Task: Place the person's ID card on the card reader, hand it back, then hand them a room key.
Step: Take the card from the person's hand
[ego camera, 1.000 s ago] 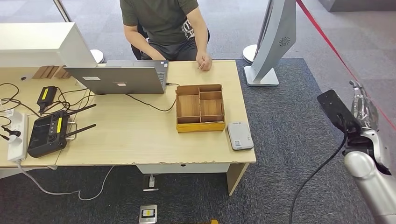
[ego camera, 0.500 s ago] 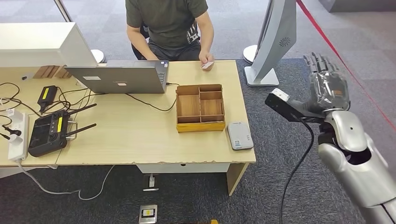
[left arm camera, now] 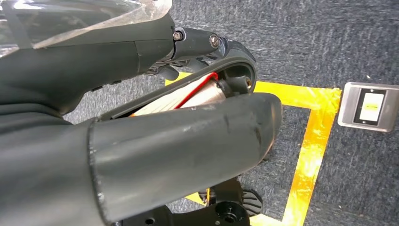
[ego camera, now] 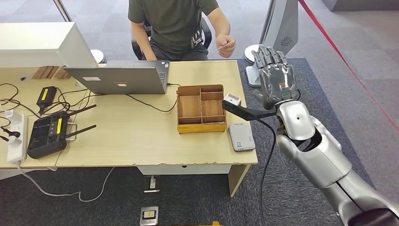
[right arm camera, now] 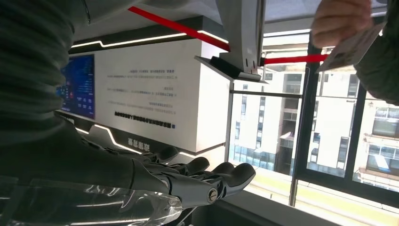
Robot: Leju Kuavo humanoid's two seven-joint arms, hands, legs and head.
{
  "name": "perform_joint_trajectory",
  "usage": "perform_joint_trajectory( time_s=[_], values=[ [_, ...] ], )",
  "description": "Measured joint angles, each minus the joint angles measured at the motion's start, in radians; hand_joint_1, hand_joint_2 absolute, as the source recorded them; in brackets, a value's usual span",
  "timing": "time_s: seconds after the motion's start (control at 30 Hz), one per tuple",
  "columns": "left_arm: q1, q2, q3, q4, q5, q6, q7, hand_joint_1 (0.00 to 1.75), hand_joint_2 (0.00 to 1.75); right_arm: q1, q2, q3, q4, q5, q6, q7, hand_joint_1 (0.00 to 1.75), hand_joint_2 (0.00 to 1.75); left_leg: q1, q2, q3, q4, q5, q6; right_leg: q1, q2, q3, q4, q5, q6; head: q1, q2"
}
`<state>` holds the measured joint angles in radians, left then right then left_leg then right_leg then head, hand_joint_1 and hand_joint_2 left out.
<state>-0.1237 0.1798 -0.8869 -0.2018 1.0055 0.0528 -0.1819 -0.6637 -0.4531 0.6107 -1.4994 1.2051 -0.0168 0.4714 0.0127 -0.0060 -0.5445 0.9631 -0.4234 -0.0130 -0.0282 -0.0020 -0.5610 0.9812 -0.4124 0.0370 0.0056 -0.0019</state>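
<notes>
The robot's right arm (ego camera: 324, 160) was silver, its hand (ego camera: 274, 80) dark under clear plastic wrap, a black cable (ego camera: 264, 160) trailing below.

Place: an office or reception lobby set up as a check-in desk.
Desk: a wooden desk (ego camera: 141, 136) on grey carpet (ego camera: 291, 70), with a laptop (ego camera: 120, 79).
Far side: a seated person (ego camera: 176, 23).
Walls: a lit information panel (right arm camera: 141, 94), large windows (right arm camera: 339, 132) facing buildings.
</notes>
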Motion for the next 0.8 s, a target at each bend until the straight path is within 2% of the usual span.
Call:
perform_joint_trajectory(
  time_s=[0.23, 0.4, 0.47, 0.6, 0.8],
  values=[
    [0.005, 0.0, 0.0, 0.0, -0.013, -0.006, 0.006, 0.0, 0.0, -0.078, 0.076, 0.056, 0.122, -0.037, 0.022, -0.002, 0.0, 1.75, 0.0, -0.001, -0.001, 0.0, 0.0, 0.0, 0.0, -0.001, -0.001, 0.0, 0.0, 0.0, 0.001, 0.0],
    [-0.012, 0.003, -0.003, 0.0, -0.038, -0.016, 0.033, 0.0, 0.0, -0.103, 0.123, 0.052, 0.214, -0.358, 0.0, -0.011, 0.0, 1.75, 0.0, 0.0, -0.001, 0.001, 0.0, 0.0, 0.0, -0.001, -0.002, 0.0, 0.001, -0.001, 0.001, 0.0],
    [-0.017, 0.003, -0.006, 0.0, -0.045, -0.019, 0.042, 0.0, 0.0, -0.108, 0.132, 0.05, 0.237, -0.435, -0.017, -0.007, 0.0, 1.75, 0.0, 0.0, -0.001, 0.001, 0.0, 0.0, 0.0, -0.001, -0.002, 0.0, 0.001, -0.001, 0.0, 0.0],
    [-0.025, 0.003, -0.008, 0.0, -0.055, -0.02, 0.061, 0.0, 0.0, -0.118, 0.136, 0.052, 0.271, -0.487, -0.031, 0.012, 0.0, 1.75, 0.0, 0.0, -0.001, 0.001, 0.0, 0.0, 0.0, -0.001, -0.002, 0.0, 0.001, -0.001, 0.001, 0.0],
    [-0.04, 0.006, -0.015, 0.0, -0.066, -0.023, 0.082, 0.0, 0.0, -0.121, 0.132, 0.066, 0.292, -0.492, -0.041, 0.031, 0.0, 1.75, 0.0, 0.001, -0.001, 0.001, 0.0, 0.0, 0.0, -0.001, -0.002, 0.0, 0.001, -0.001, 0.001, 0.0]
  ],
)
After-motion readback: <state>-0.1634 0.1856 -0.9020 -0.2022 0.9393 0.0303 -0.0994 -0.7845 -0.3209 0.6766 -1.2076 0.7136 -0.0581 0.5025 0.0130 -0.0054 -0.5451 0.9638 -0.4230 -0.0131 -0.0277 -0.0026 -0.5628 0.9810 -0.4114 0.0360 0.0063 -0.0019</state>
